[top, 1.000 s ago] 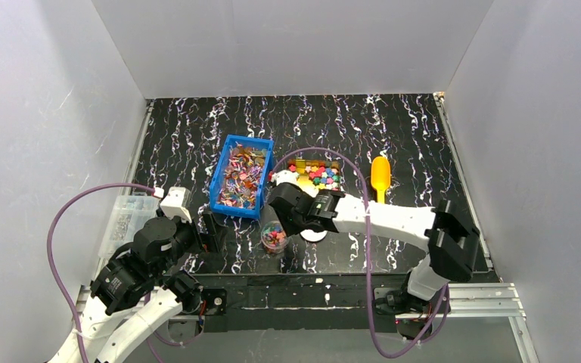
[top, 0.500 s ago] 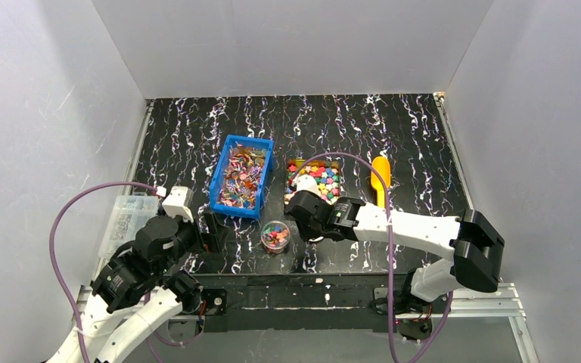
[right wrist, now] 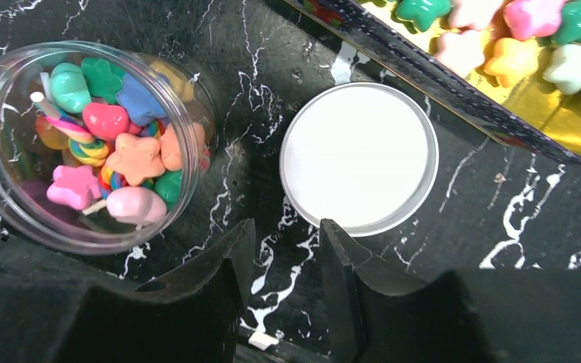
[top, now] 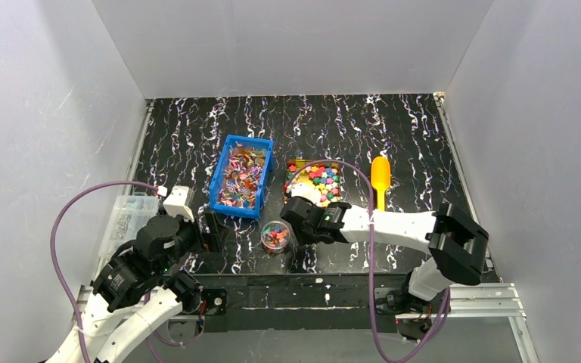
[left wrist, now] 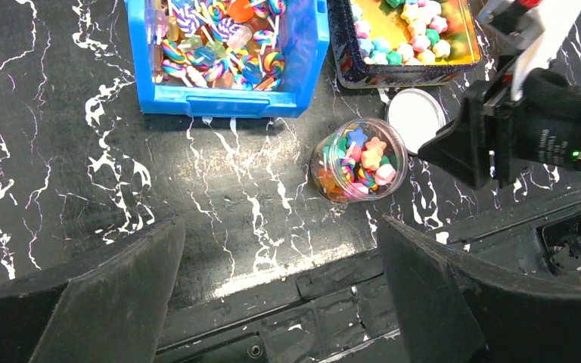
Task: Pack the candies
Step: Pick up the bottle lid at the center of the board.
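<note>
My right pincer (right wrist: pixel 284 265) hung low over the black marbled counter (right wrist: pixel 272 45). Its two dark fingers (right wrist: pixel 219 291) stood a narrow gap apart and had hold of nothing. Through that gap I saw bare counter. Just ahead of the right-hand finger lay a round white lid (right wrist: pixel 359 157), flat and by itself. To the other side stood an open clear jar (right wrist: pixel 53 236), upright and near the lid without touching it. It held a heap of candies (right wrist: pixel 132 155): chunky star-shaped pieces in pink, orange, green and blue, with a striped lollipop among them. Beyond the lid, a dark-rimmed tin (right wrist: pixel 439 79) with a gold inside held more chunky candies.

My left pincer (left wrist: pixel 284 302) was spread as wide as it goes and was empty. It sat back at the near left of the counter, well apart from the jar. Past the jar in that view stood a blue bin (left wrist: pixel 227 98) full of shiny wrapped sweets (left wrist: pixel 212 45). From above, I saw an orange scoop (top: pixel 380 178) lying just right of the tin.
</note>
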You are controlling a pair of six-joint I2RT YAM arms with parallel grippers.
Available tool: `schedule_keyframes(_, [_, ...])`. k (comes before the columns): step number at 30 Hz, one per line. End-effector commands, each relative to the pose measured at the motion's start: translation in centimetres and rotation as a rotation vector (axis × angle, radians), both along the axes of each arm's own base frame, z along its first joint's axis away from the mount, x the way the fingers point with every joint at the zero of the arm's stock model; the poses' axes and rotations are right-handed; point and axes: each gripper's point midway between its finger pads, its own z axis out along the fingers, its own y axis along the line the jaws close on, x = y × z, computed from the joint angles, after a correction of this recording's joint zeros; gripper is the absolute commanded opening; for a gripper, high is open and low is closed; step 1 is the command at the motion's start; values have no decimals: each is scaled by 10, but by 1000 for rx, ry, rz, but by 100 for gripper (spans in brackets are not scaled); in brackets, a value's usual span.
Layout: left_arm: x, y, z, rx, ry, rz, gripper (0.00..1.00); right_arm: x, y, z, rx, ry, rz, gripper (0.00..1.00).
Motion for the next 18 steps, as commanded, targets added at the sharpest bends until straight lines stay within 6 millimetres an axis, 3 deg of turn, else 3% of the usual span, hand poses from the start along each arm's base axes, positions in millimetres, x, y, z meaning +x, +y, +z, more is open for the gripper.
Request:
schedule_keyframes(1, [1,1,-1,12,0,3,98,3,17,-9,29,5,6,45])
schedule_keyframes(12, [0,2,-1,6,-6,4,98,15,16,-39,-23,25,-10,39])
schedule_keyframes(18, [0,2,0,5,-8,4,98,9,13,-54,-39,57,1,28])
